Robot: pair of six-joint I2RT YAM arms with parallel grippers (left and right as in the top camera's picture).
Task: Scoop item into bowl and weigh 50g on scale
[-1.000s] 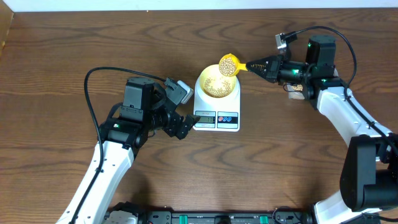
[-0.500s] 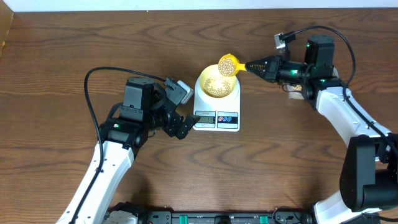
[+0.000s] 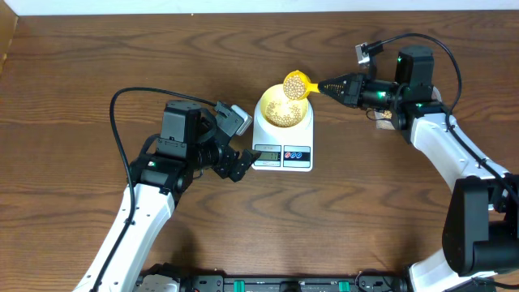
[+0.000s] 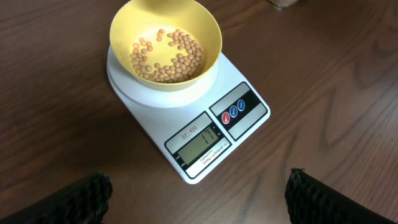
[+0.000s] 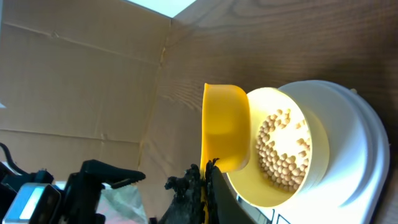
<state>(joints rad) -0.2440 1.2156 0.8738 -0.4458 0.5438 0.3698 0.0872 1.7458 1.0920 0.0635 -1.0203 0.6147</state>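
Beans [image 3: 297,82] heap the scoop [image 5: 224,134] clamped in my right gripper [image 3: 328,85] at the bowl [image 4: 208,37] rim; left gripper [image 3: 237,144] gapes. Overtilting risks overshoot.

Your left arm [image 3: 142,207] and right arm [image 3: 442,142] have white links, black joints, looping black cables [image 3: 116,122]; at two o'clock, green lights [image 3: 402,57], perhaps LEDs, glow.

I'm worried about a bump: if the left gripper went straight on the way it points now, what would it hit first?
Probably the scale, at its display end, which lies straight ahead of the open left gripper. How high the gripper rides is unclear, so it might pass over.
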